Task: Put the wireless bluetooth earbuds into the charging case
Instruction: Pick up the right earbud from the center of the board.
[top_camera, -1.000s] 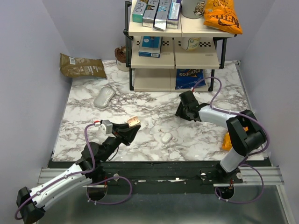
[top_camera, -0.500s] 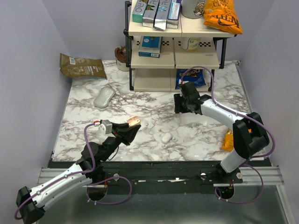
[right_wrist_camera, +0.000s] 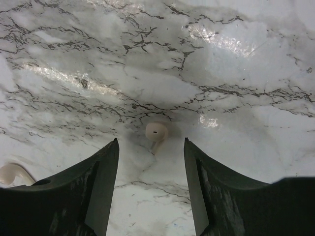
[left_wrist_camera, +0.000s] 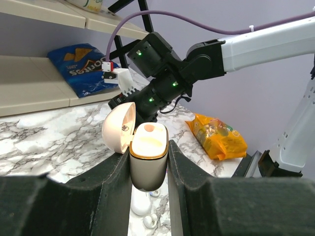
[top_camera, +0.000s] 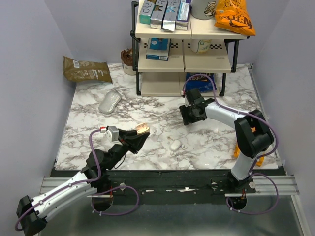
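Observation:
My left gripper (left_wrist_camera: 149, 147) is shut on the charging case (left_wrist_camera: 147, 162), a pale case with a gold rim. It is held upright above the table with its lid (left_wrist_camera: 119, 128) open; it also shows in the top view (top_camera: 141, 129). My right gripper (right_wrist_camera: 151, 142) is open, its jaws wide apart and low over the marble. A small beige earbud (right_wrist_camera: 156, 132) with a dark slot lies on the table just beyond and between its fingertips, untouched. In the top view the right gripper (top_camera: 187, 117) is at mid table.
A white oval piece (top_camera: 175, 145) and a small white bit (top_camera: 183, 146) lie near the front of the table. A white mouse (top_camera: 110, 102), a brown bag (top_camera: 86, 69), a shelf rack (top_camera: 184, 54), a blue chip bag (top_camera: 199, 82) and an orange bag (top_camera: 239, 147) stand around.
My right gripper has turned but hardly moved from its place. The left arm and the open case have stayed still.

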